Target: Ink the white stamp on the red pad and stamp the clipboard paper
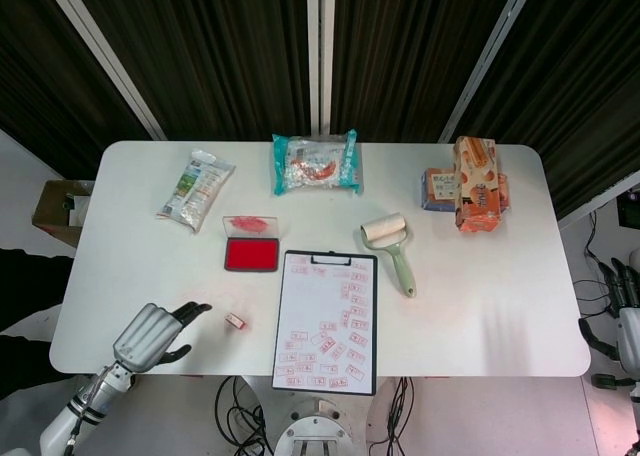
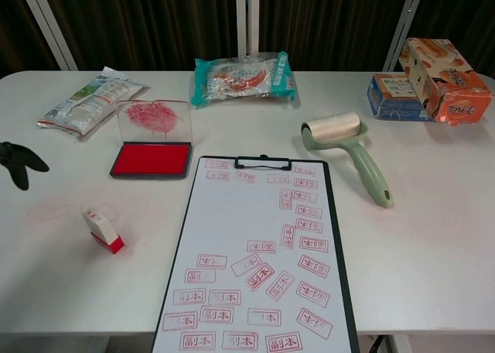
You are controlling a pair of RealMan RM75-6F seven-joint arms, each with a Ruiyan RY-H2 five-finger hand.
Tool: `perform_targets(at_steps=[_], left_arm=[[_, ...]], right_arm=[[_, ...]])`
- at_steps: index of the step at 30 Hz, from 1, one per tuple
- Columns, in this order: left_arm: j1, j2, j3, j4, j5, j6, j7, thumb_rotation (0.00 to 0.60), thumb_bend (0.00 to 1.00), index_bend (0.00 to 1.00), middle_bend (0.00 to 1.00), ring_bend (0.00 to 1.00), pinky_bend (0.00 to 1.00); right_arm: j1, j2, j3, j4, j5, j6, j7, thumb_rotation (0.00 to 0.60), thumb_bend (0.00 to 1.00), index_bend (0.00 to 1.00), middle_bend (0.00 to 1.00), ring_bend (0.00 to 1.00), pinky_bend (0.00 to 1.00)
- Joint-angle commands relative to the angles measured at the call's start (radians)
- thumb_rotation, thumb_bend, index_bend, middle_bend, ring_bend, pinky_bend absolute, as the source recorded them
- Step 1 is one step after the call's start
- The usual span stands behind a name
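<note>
Near the table's front-left edge the empty left hand [image 1: 150,333] hovers with fingers spread beside the untouched white stamp [image 1: 235,321], which lies in front of the open red pad [image 1: 250,255] and left of the already much-stamped clipboard paper [image 1: 325,321], so inking and stamping both remain.

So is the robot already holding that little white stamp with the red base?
No, the little white stamp with the red base lies alone on the white table, and the left hand beside it holds nothing, its fingers apart.

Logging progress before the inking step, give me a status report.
Left hand open, short of white stamp. Right hand open, off table edge. Path to stamp clear.
</note>
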Motion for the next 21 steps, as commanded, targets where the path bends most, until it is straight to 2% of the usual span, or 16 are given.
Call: perform_targets(at_steps=[1,14,21], left_arm=[[-0.026,-0.036,-0.004,0.032,-0.005,-0.031,0.018,0.600,0.19,0.26,0.34,0.94,1.00],[-0.095,-0.149,-0.022,0.113,-0.028,-0.081,0.049,0.600,0.19,0.26,0.32,0.94,1.00],[-0.126,-0.185,-0.025,0.148,-0.046,-0.107,0.059,0.600,0.19,0.31,0.33,0.95,1.00]], right_arm=[[-0.003,0.006,0.003,0.000,0.006,0.001,0.003,0.600,0.23,0.00,0.00,0.00,0.00],[-0.002,0.009,0.005,0.000,0.016,-0.014,0.008,0.600,0.23,0.00,0.00,0.00,0.00],[-0.007,0.016,0.005,0.004,0.024,-0.018,0.013,0.600,0.23,0.00,0.00,0.00,0.00]])
